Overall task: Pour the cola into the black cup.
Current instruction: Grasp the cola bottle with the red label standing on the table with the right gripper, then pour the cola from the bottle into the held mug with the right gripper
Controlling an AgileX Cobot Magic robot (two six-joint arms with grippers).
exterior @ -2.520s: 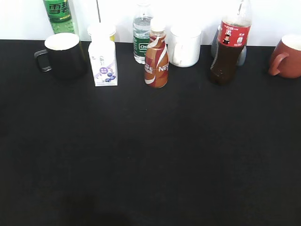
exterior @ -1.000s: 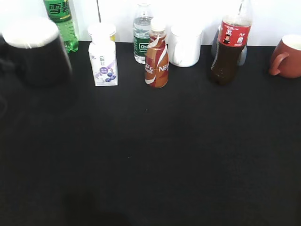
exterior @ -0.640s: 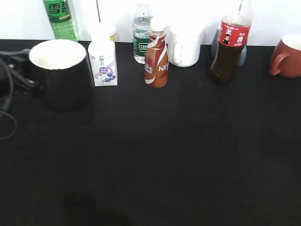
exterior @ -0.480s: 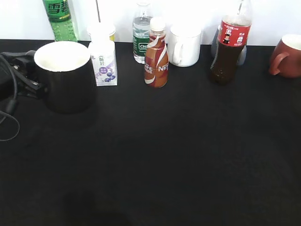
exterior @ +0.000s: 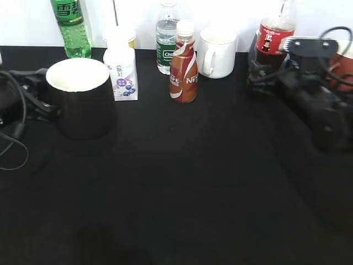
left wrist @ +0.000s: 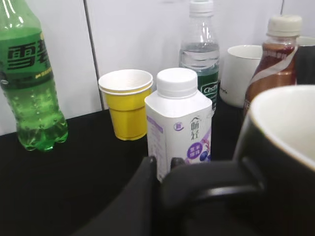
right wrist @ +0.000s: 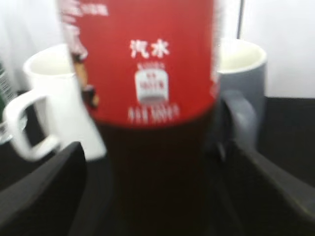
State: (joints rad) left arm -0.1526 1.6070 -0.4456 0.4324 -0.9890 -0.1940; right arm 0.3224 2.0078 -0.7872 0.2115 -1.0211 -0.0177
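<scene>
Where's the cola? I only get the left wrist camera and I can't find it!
Observer: The cola stands in the back row, to the right of the white mug.
Operator: Is the other claw near it?
Observer: Yes. The right claw is open around the bottle, one finger on each side, with gaps showing in the right wrist view.
Operator: Is anything hiding behind it?
Observer: A grey mug stands just behind the cola.
</scene>
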